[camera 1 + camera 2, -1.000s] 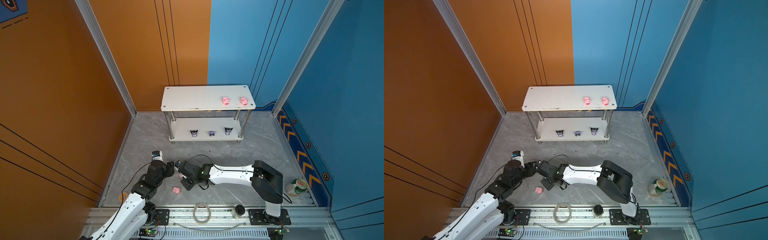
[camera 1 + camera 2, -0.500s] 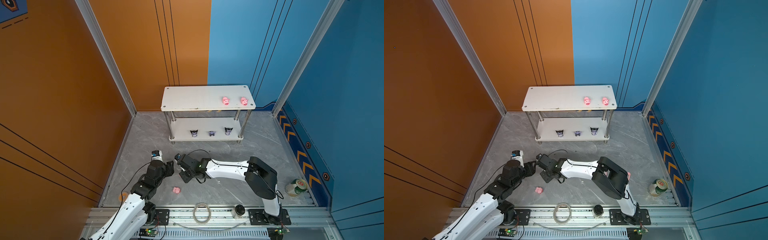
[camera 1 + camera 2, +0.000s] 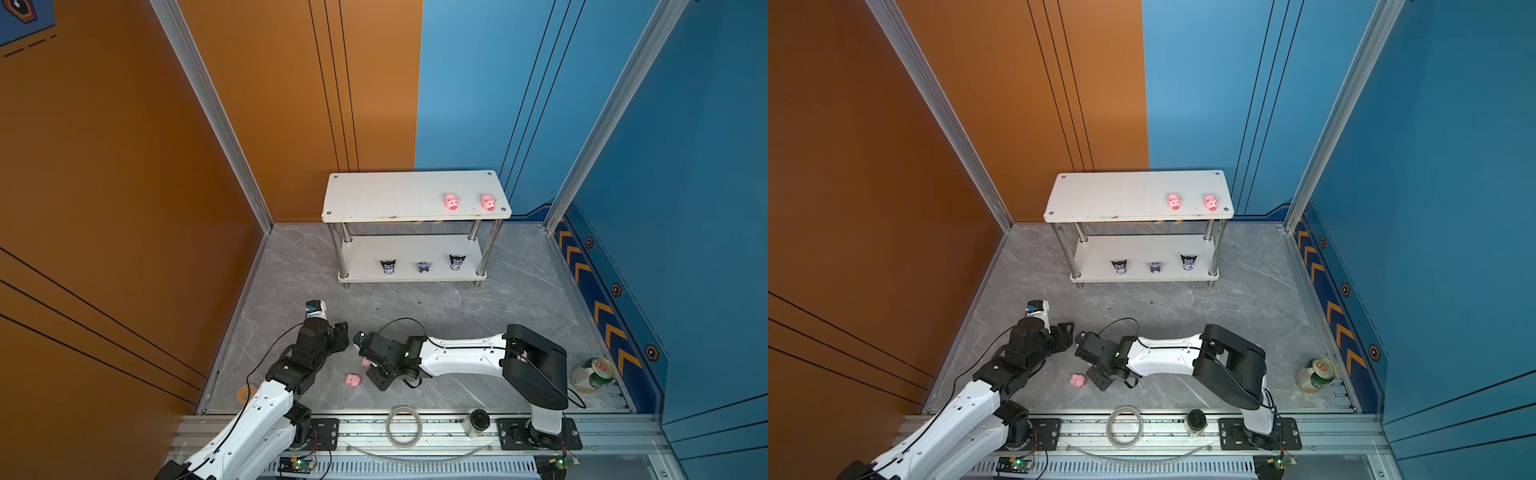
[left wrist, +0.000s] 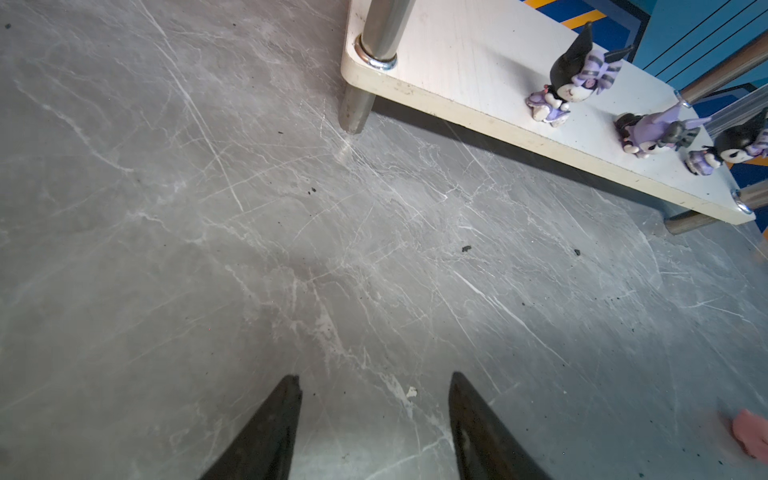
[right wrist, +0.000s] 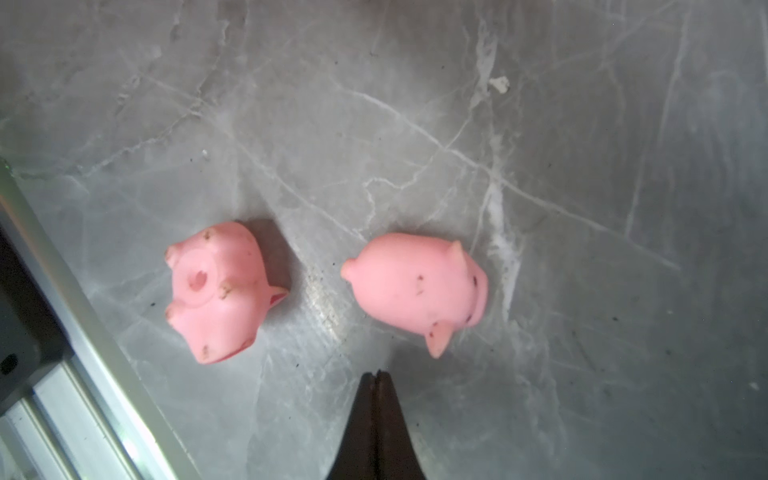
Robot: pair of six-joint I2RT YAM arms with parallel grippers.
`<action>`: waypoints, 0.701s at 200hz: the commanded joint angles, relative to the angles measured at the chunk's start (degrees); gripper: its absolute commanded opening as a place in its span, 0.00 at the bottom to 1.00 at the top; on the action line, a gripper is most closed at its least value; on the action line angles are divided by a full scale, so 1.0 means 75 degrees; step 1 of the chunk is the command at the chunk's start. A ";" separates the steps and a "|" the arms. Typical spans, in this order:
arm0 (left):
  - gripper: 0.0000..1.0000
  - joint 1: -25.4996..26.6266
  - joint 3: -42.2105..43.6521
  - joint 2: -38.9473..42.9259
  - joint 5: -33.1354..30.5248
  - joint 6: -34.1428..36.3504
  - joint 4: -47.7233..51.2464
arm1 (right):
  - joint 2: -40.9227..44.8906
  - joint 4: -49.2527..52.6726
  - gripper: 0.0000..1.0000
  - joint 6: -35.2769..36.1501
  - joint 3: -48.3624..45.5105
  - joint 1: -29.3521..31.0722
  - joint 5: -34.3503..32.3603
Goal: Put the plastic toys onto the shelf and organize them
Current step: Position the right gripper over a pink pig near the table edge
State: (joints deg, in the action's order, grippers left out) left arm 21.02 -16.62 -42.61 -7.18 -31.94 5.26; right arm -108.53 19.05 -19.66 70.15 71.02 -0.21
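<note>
The white two-tier shelf [image 3: 374, 199] stands at the back in both top views. Two pink pigs [image 3: 451, 201] sit at the right of its top board, and three black-and-purple figures [image 3: 423, 266] line its lower board [image 4: 478, 79]. On the floor near the front lie two more pigs: one overturned [image 5: 220, 291], one on its feet [image 5: 415, 286]. My right gripper [image 5: 377, 374] is shut and empty, tips just short of them. In a top view it hides part of one pig [image 3: 365, 363]; the other [image 3: 353, 380] lies free. My left gripper [image 4: 376, 378] is open over bare floor.
A green can [image 3: 592, 374] stands at the right front. A clear tape ring [image 3: 404, 426] and a black knob [image 3: 478, 419] rest on the front rail. An orange ring [image 3: 245, 392] lies by the left wall. A blurred pink scrap [image 4: 752, 432] shows at the left wrist view's edge.
My right gripper swung a little toward the shelf and came back over the two floor pigs, staying shut. The left arm has not moved.
</note>
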 commanded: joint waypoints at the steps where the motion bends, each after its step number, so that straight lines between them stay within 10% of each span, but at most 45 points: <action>1: 0.59 -0.0063 -0.0232 -0.0032 0.0192 0.0151 -0.0138 | 0.0648 0.0229 0.13 0.0494 -0.0031 0.0018 0.0050; 27: 0.59 -0.0076 -0.0193 0.0072 0.0162 0.0163 -0.0037 | 0.0667 0.0758 0.32 0.1284 0.0181 -0.0237 -0.0252; 66: 0.42 -0.0084 -0.0136 0.0410 0.0120 0.0202 0.0218 | 0.0435 0.0380 0.01 0.1240 0.0276 -0.1119 0.0135; 140: 0.38 -0.0130 -0.0129 0.0790 0.0020 0.0180 0.0682 | -0.1230 0.0580 0.01 0.1328 0.2142 -0.1617 0.1574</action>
State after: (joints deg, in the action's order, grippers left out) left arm 20.62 -16.71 -37.98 -6.79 -30.94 8.21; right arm -114.61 20.99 -11.20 82.13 58.13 7.40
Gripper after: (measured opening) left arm 0.370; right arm 0.047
